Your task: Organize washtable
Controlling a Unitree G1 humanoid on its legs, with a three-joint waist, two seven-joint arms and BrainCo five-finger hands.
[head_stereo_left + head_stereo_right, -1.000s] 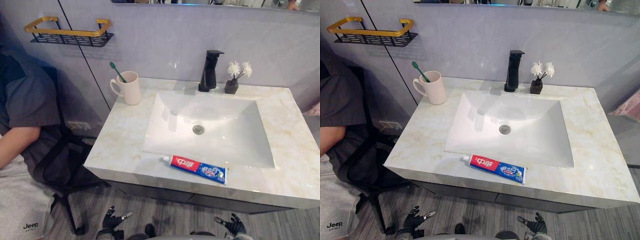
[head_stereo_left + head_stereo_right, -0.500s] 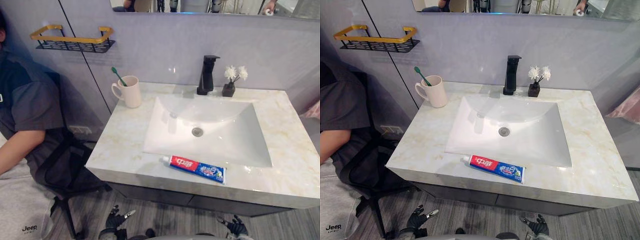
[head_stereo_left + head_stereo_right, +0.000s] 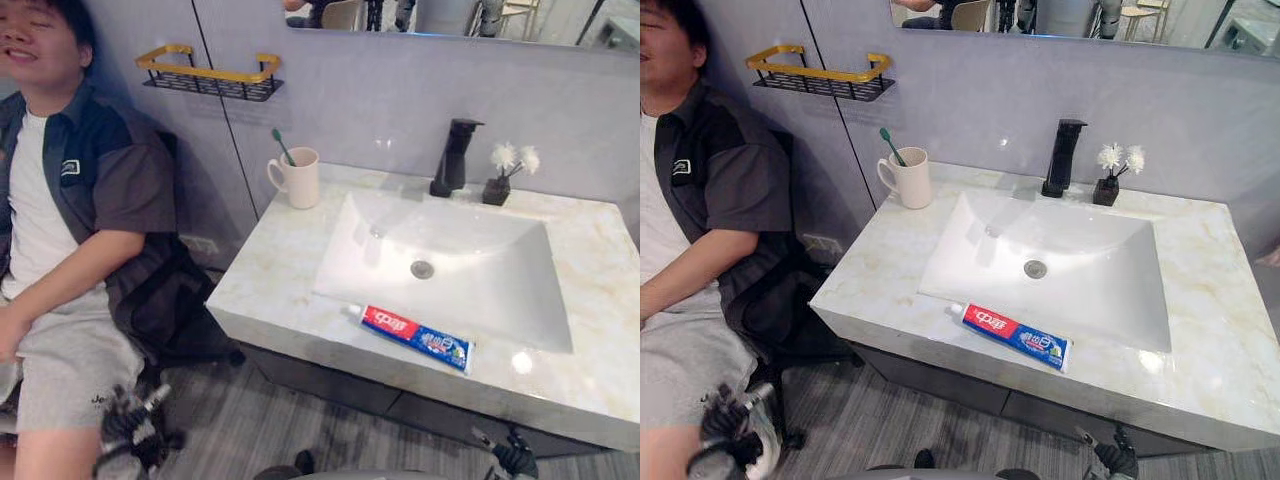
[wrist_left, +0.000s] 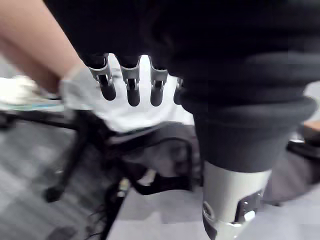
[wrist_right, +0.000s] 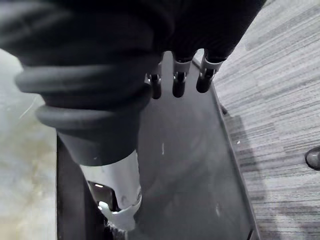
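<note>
Left eye view: the toothpaste tube [image 3: 415,337] lies flat on the front strip of the marble counter [image 3: 268,275], at 6 o'clock from the white basin [image 3: 470,280]. It is loose and near the edge, so I judge it the item to tidy. The mug [image 3: 303,180] at 10 o'clock stands upright with a green toothbrush [image 3: 281,146] in it. The black faucet [image 3: 455,158] at 12 and the small flower vase [image 3: 497,189] at 1 o'clock sit back by the wall, seemingly in place. A black-and-gold wall shelf [image 3: 210,76] hangs further out at 10 o'clock.

Both hands hang below the counter, well apart from the tube. The left hand [image 4: 132,89] has loose, straight fingers holding nothing, and so does the right hand [image 5: 178,82]. The left hand's reach looks begun.

Each wrist view shows its thumb. Nothing lies on the shelf. A seated person [image 3: 95,190] at 9 o'clock is cut by the frame.
</note>
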